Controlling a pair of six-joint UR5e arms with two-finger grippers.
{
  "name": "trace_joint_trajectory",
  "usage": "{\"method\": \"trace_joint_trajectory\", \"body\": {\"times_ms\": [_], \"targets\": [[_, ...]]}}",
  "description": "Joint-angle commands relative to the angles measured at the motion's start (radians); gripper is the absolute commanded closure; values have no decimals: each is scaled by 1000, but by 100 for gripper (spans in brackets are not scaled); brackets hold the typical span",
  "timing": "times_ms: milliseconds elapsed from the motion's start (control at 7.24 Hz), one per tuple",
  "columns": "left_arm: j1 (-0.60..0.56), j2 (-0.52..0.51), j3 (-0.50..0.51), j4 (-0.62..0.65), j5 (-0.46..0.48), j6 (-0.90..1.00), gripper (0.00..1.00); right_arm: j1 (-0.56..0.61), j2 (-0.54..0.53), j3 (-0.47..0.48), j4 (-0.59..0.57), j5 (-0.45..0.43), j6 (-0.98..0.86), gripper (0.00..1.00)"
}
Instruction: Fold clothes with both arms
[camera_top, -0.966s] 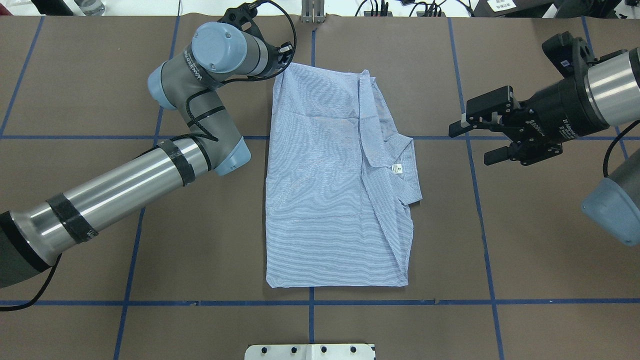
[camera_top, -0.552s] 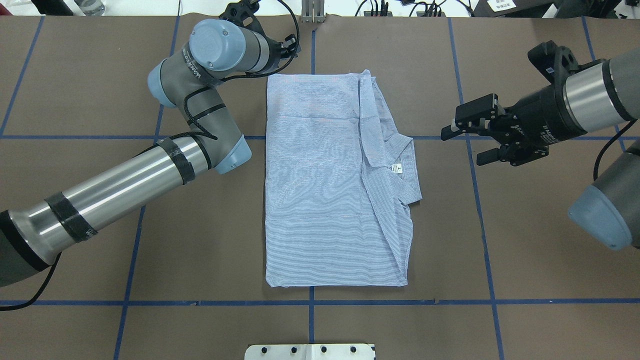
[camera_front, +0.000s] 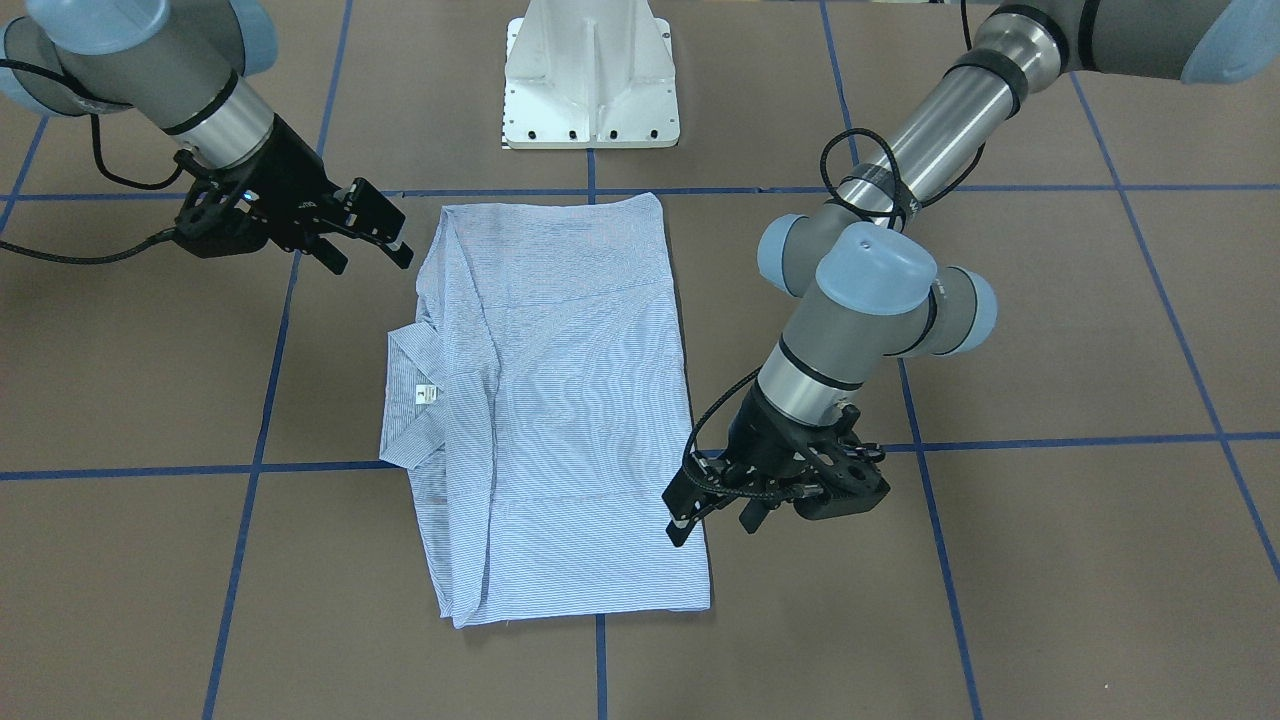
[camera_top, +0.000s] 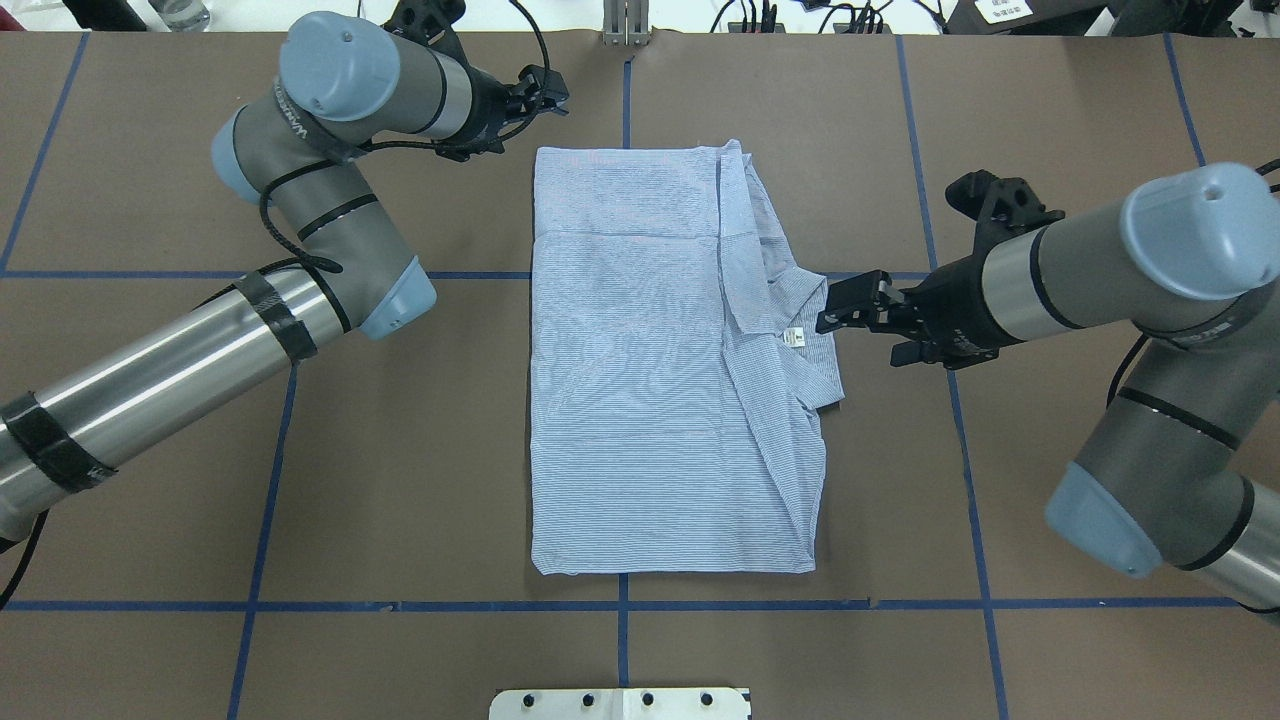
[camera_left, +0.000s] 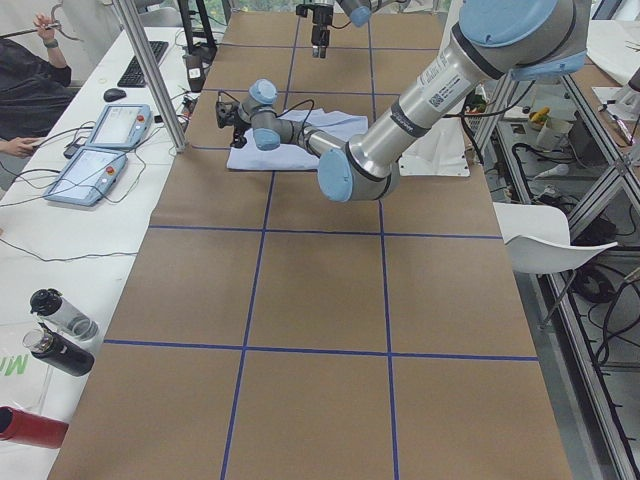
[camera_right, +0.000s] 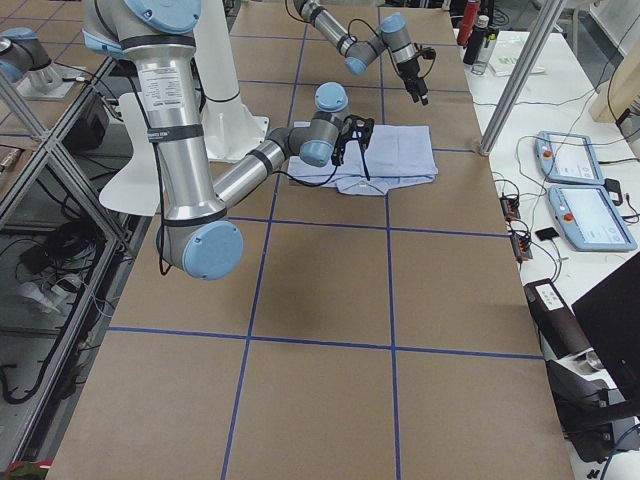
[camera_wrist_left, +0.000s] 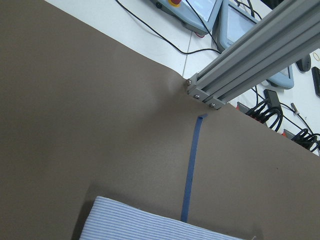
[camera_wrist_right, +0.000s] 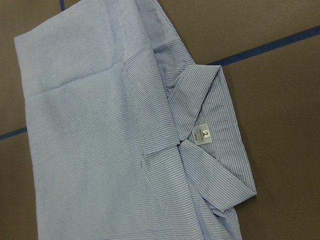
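Front-facing: we logged the folded striped shirt (camera_front: 560, 400) flat mid-surface (camera_front: 1000, 600); left gripper (camera_front: 715, 520) near its corner, jaws apart, empty. Overhead: right gripper (camera_top: 860, 335) by the collar (camera_top: 800, 330), jaws apart, empty.

The shirt (camera_top: 640, 380) has fine light blue-and-white stripes and a white label (camera_top: 794, 338). The bench (camera_top: 420, 480) is brown with blue grid lines (camera_top: 800, 604). The left arm (camera_top: 150, 390) and right arm (camera_top: 1085, 265) are silver, grey and pale blue.

tbl: brown cover (camera_top: 400, 480) w/ blue tape grid (camera_top: 800, 604) | white pedestal (camera_front: 590, 80) | 2 pendants (camera_left: 85, 172) on side desk | bottles (camera_left: 62, 313) | white chair (camera_left: 540, 245)
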Motion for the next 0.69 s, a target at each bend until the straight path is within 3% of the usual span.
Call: {"method": "trace_joint_trajectory", "body": {"times_ms": [0,138,276,552], "targets": [[-8,114,-137,2,-87,48,0,-99,184,-34,-310,-162,-192,0],[-6,129,-152,2,-89,48,0,-133,270,-93,-384,-248,-277,0],[-6,131,-152,2,-89,48,0,-147,301,-156,-385,-289,-348,0],[-6,132,-150,1,-89,46,0,-190,300,-221,-388,-381,-439,0]]}}
